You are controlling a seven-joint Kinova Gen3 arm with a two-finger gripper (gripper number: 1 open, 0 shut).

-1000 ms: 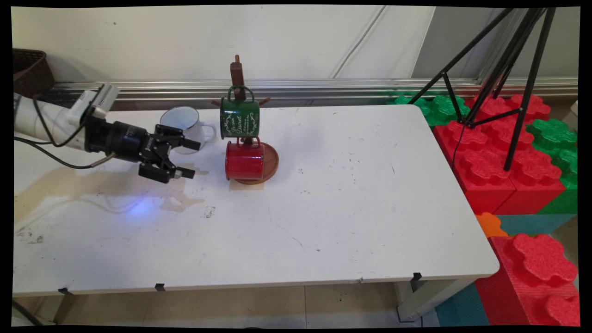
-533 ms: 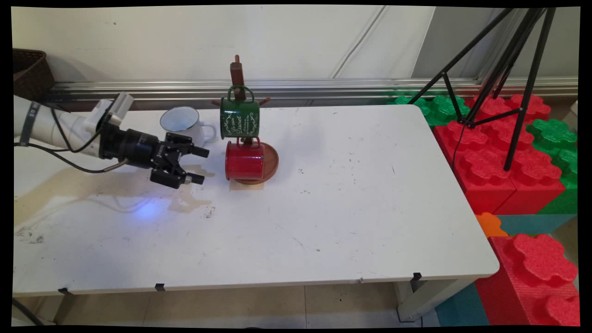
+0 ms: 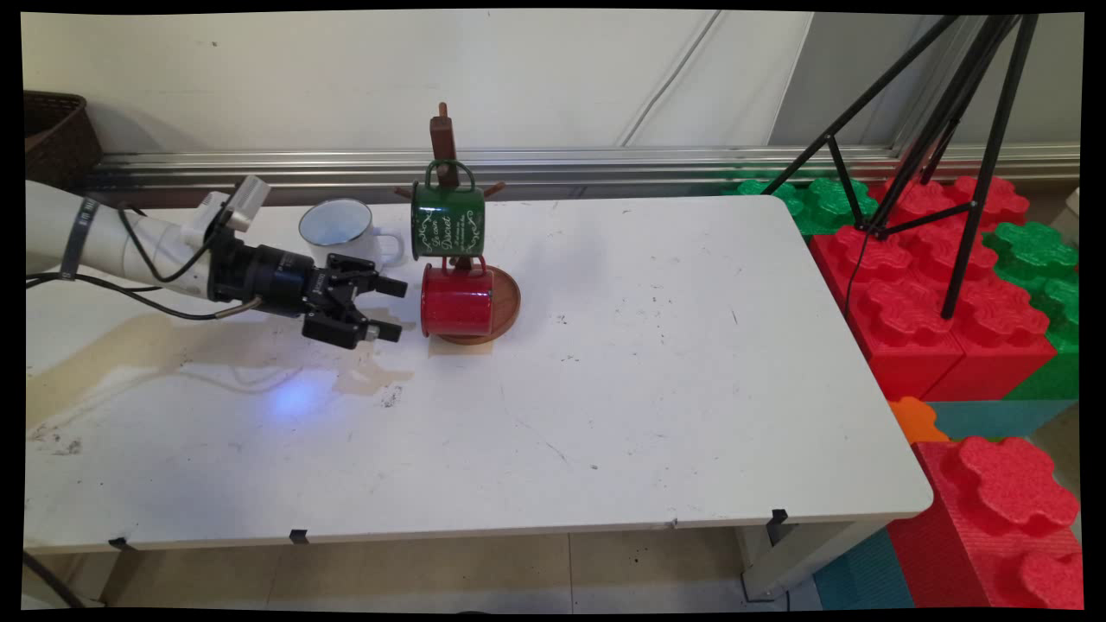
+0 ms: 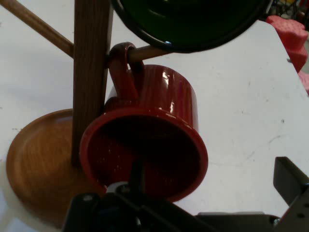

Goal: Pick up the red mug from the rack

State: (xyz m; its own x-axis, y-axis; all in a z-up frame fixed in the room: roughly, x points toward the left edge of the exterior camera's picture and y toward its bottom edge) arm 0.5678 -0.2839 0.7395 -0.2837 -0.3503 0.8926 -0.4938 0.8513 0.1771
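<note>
Pincer (image 3: 390, 307) comes in level from 9 o'clock, fingers apart, nothing between them. We place it just beside the red mug (image 3: 456, 301), short of touching.

Red mug hangs by its handle from a low peg of the wooden mug tree (image 3: 444, 142), open mouth facing the pincer; in the hand view the mouth (image 4: 145, 154) fills the centre, with one finger (image 4: 289, 180) showing at 4 o'clock. Mug body sits over the tree's round base (image 3: 506, 302).

Green mug (image 3: 448, 221) hangs from a higher peg, directly above the red one at 12 o'clock. White mug (image 3: 339, 231) stands upright on the tabletop (image 3: 657, 363) at 10 o'clock from the pincer, near but apart.

Our reading: an approach toward the red mug's rim, grip not yet made. Any closing there would need one finger inside the mouth and one outside the wall.
</note>
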